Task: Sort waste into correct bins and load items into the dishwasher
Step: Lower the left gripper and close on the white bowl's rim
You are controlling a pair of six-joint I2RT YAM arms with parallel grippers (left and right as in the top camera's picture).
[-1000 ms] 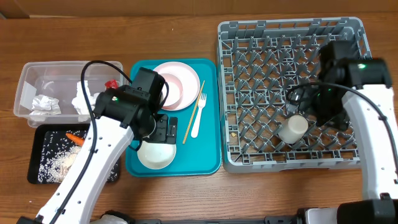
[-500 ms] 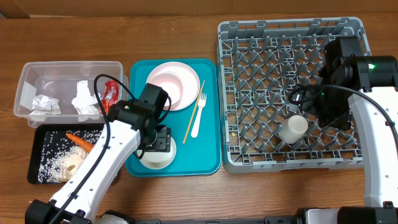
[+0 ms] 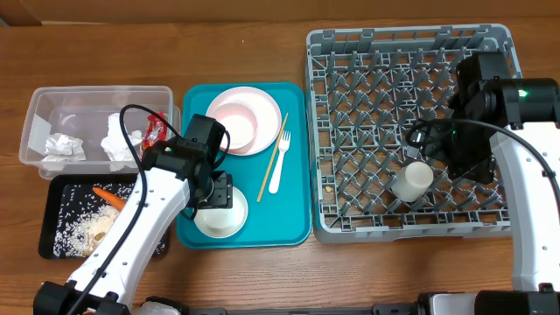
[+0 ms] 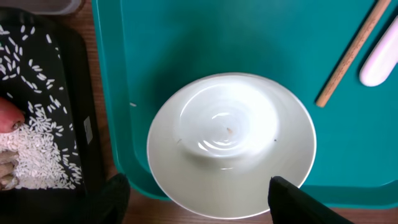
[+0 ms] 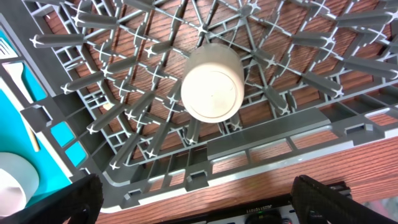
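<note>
Bowl-loading step: left claw (image 4: 202,199) part open over round white bowl (image 4: 230,134); next, lower, pinch rim, lift toward square grey plastic rack (image 3: 402,229).

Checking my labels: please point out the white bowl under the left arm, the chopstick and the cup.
white bowl (image 4: 227,127), left wrist view, its inner well.
chopstick (image 3: 272,158), overhead view, middle of the shaft.
cup (image 5: 211,93), right wrist view, round end facing the camera.

Robot lab: wooden table (image 3: 262,35), dish rack (image 3: 367,114)
</note>
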